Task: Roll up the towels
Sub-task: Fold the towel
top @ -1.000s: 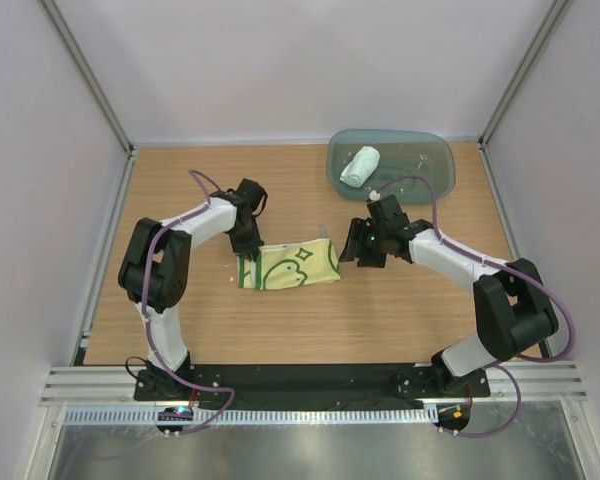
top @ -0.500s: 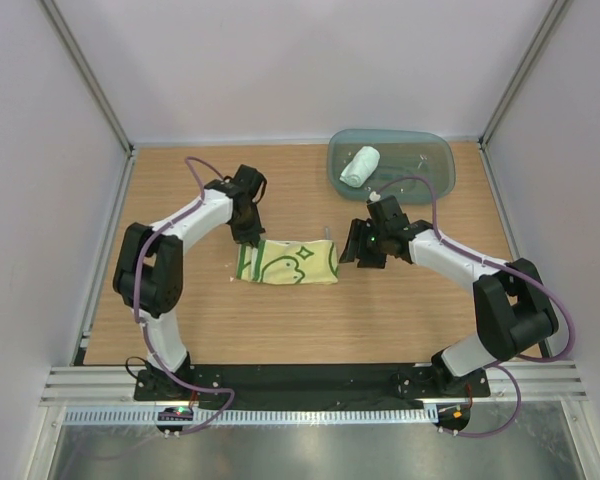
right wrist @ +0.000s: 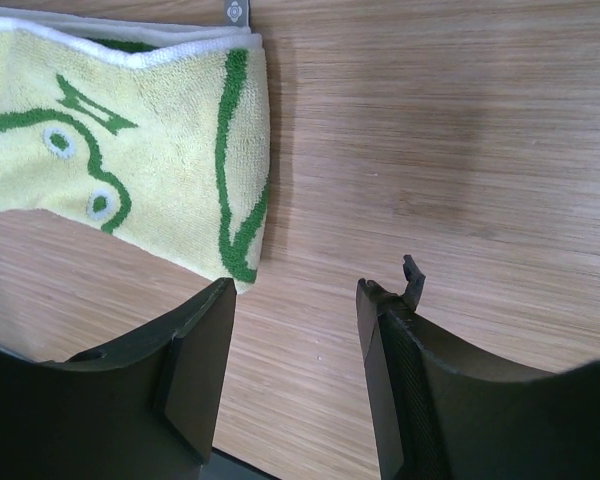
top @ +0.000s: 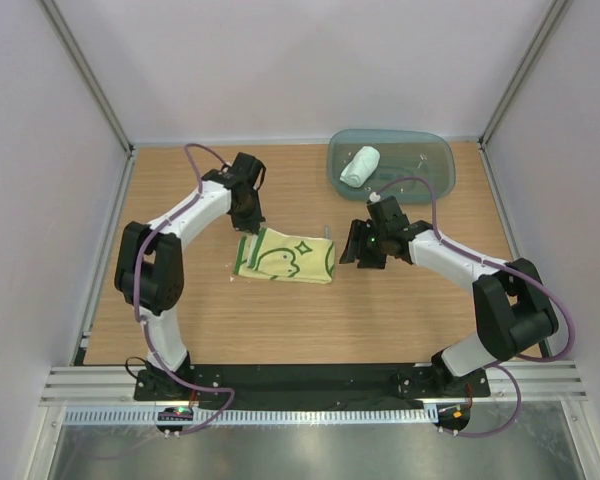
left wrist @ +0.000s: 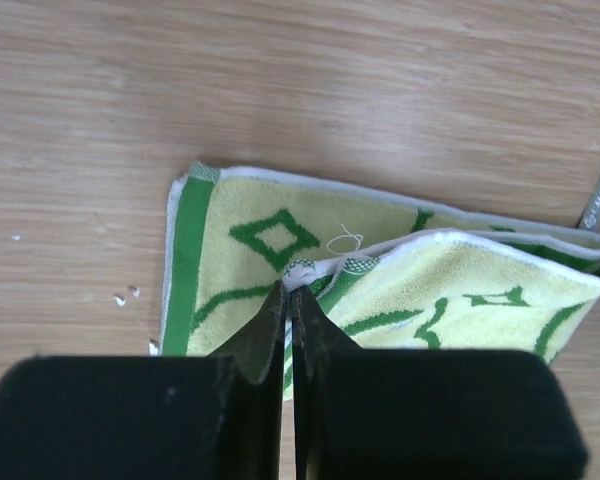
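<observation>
Left gripper point(left wrist: 288, 292) pinched shut, seemingly on yellow towel point(left wrist: 480, 270); right gripper point(right wrist: 295, 287) half open.

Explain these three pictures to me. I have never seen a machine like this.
This is a two-armed robot bolted to a wooden table. The overhead picture looks down on both arms; the other two come from cameras on each wrist, looking along its own gripper. On the table lies a pale yellow towel with green drawings, folded. The left gripper is shut, pinching a corner of that towel's upper layer. The right gripper stands open and empty beside the towel's other end. At the far right, a translucent teal plastic tray holds a plain white towel, already rolled.
</observation>
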Available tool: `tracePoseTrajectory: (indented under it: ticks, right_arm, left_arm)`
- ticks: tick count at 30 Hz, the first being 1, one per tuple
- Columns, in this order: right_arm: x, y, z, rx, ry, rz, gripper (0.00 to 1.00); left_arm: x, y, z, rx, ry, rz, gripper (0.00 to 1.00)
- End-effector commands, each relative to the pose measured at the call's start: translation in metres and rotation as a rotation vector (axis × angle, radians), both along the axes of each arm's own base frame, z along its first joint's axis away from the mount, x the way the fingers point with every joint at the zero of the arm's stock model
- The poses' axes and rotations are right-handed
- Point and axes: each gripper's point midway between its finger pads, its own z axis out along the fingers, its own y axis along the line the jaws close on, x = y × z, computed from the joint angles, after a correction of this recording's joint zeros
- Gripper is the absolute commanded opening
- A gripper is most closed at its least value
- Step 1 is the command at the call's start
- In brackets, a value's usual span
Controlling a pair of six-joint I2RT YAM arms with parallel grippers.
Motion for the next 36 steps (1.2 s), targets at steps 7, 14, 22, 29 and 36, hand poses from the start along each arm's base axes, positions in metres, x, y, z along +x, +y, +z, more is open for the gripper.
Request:
tracePoseTrajectory:
  ticks: [7,14,22,29,36]
  right_arm:
    - [-0.001,0.005,-0.001,0.006,-0.012,0.030,0.58]
    - [-0.001,0.007,-0.001,0.011,-0.006,0.035,0.58]
    - [-0.004,0.009,-0.002,0.011,-0.008,0.038,0.58]
    - [-0.006,0.010,-0.002,0.019,-0.006,0.028,0.58]
    - [-0.004,0.013,0.000,0.014,-0.012,0.041,0.58]
  left_arm:
    - [0.028,0.020,-0.040,0.028,0.050,0.021,0.03]
    - [0.022,0.026,-0.040,0.056,0.061,0.031,0.31]
    - [0.018,0.032,-0.009,0.058,0.015,0.046,0.40]
    - [0.000,0.021,-0.005,-0.005,0.021,0.037,0.36]
    - [-0.017,0.010,-0.034,-0.029,0.083,0.011,0.37]
